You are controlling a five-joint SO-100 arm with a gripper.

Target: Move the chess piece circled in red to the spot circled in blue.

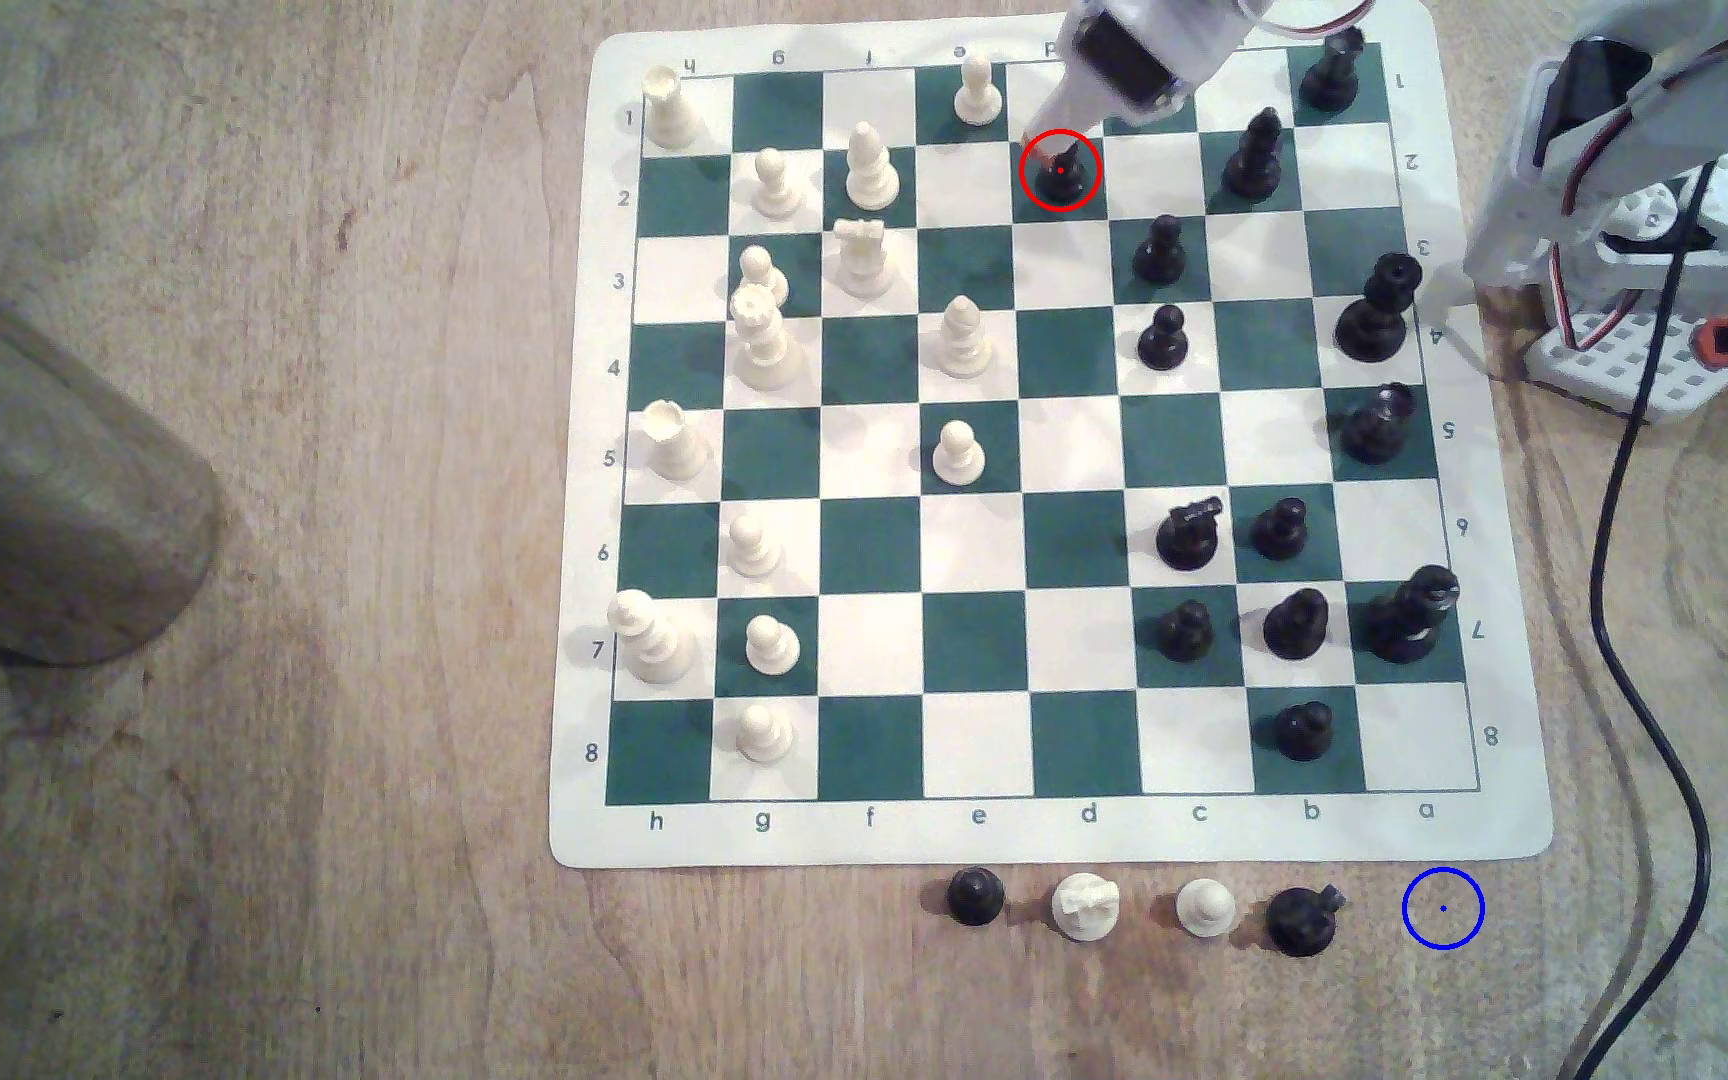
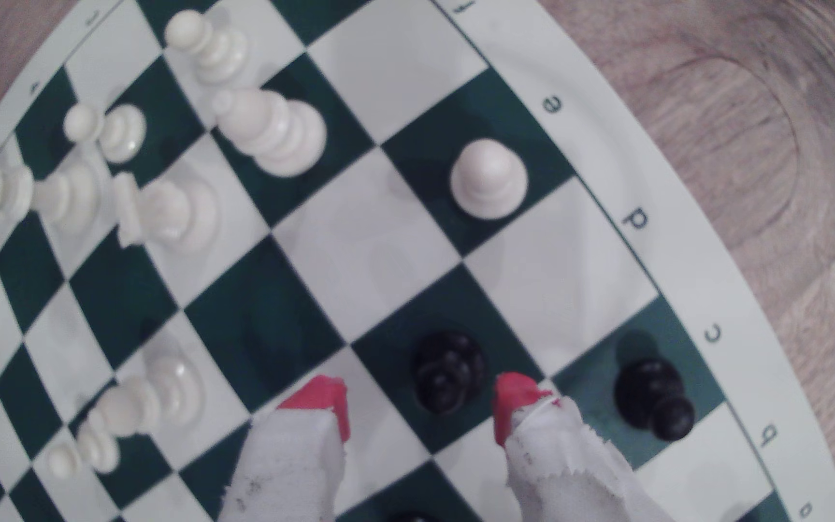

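My arm (image 1: 1608, 135) reaches in from the exterior view's right, its white wrist angled downward. My gripper (image 2: 420, 401) is spread wide, one red-tipped finger (image 2: 322, 401) well apart from the other. Both fingers are wrapped in frayed white cloth behind the red tips.

We saw soft, even, warm light in the exterior view, with faint short shadows under the pieces and mild glare washing out the white arm (image 1: 1140, 52) at the top. That picture was fairly sharp, though a little grainy. The wrist view was dimmer and cooler, blurred throughout, and the chess mat (image 2: 706, 261) bowed strongly at its rim from lens distortion. The white pieces there looked overexposed, their outlines smeared.
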